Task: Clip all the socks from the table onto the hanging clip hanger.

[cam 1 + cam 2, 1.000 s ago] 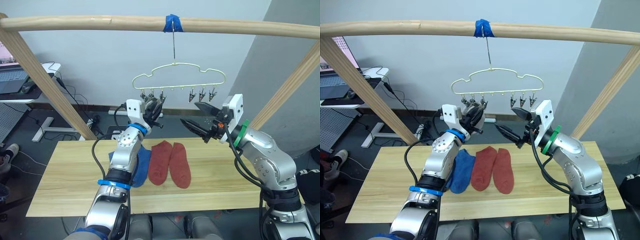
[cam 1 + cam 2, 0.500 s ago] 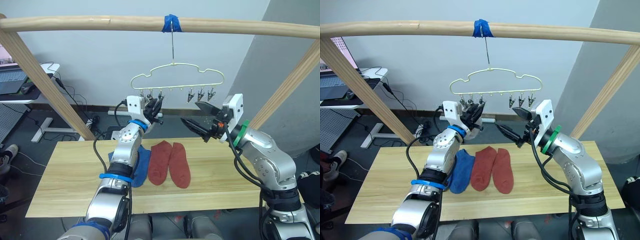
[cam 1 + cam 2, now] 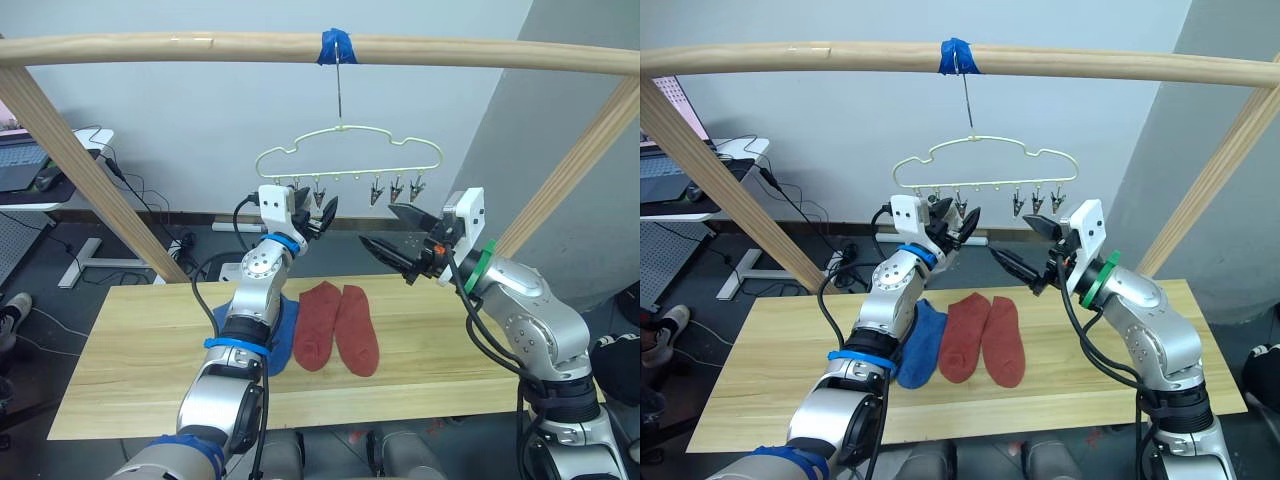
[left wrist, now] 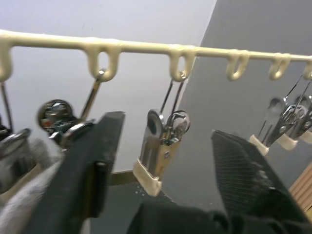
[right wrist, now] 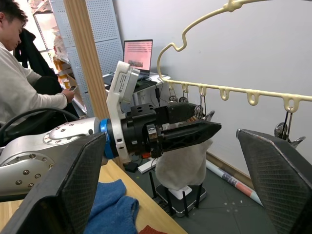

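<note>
**Left gripper up at the hanger's clips, right gripper waiting wide beside it**

We have our left gripper (image 3: 958, 222) raised to the left end of the clip hanger (image 3: 980, 163), which hangs by its hook from the wooden rail (image 3: 790, 58) at a strip of blue tape (image 3: 956, 56). Its fingers stand apart. In the left wrist view one metal clip (image 4: 161, 153) dangles between them without either finger touching it, and a second clip (image 4: 58, 119) sits just beside the finger (image 4: 92, 161) next to it. A light grey sock (image 5: 187, 163) hangs from the clips at that end, close behind our left gripper as the right wrist view shows it; we cannot tell how many clips hold it.

Our right gripper (image 3: 1025, 245) hovers below the right end of the hanger, its fingers spread wide and holding nothing, pointing towards the left gripper.

On the table (image 3: 770, 400) lie two blue socks (image 3: 920, 345) and two brick red socks (image 3: 980, 338) side by side, the blue ones partly hidden behind our left arm. The three clips at the right end of the hanger (image 3: 1037, 201) hang bare.

A seated person (image 5: 22, 92) shows in the background of the right wrist view, beside a laptop (image 5: 138, 53).
</note>
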Motion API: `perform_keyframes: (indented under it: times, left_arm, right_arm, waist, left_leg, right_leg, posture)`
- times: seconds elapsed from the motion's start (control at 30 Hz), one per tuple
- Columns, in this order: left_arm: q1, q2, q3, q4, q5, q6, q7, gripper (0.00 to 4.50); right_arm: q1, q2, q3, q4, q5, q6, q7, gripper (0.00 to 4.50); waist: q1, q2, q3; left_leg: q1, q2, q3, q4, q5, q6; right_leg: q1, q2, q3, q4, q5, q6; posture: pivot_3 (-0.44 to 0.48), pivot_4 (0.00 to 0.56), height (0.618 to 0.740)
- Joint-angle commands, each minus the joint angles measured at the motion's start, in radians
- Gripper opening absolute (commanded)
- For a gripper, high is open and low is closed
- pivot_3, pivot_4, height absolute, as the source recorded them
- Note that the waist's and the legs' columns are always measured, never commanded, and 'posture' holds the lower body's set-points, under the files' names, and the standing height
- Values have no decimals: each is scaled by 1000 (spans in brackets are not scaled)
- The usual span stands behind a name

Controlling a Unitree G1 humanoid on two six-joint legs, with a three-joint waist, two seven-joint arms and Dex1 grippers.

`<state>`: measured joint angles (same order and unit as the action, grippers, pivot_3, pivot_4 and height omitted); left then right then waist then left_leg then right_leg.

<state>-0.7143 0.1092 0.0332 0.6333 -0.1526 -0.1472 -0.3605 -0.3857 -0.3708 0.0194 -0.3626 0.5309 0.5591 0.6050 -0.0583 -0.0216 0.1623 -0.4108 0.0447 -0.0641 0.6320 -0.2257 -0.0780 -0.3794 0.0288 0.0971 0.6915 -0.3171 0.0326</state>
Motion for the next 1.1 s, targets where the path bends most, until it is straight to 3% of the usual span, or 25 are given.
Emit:
perform_keyframes:
  times: [0.03, 1.1]
  left_arm:
    - [-6, -5, 5, -25, 2, -24, -2, 3224]
    - [-29, -41, 6, -17, -7, -39, -46, 3224]
  right_arm:
    - [-26, 0, -15, -43, 17, -9, -1, 4500]
    - [-25, 0, -19, -40, 12, -16, -10, 4500]
  waist:
    - [0, 0, 0]
    - [-5, 0, 0]
  left_leg:
    - [0, 0, 0, 0, 0, 0]
    - [0, 0, 0, 7, 0, 0]
  right_leg:
    - [0, 0, 0, 0, 0, 0]
    - [0, 1, 1, 6, 0, 0]
  posture:
    - [-68, 135, 740]
    - [-80, 123, 740]
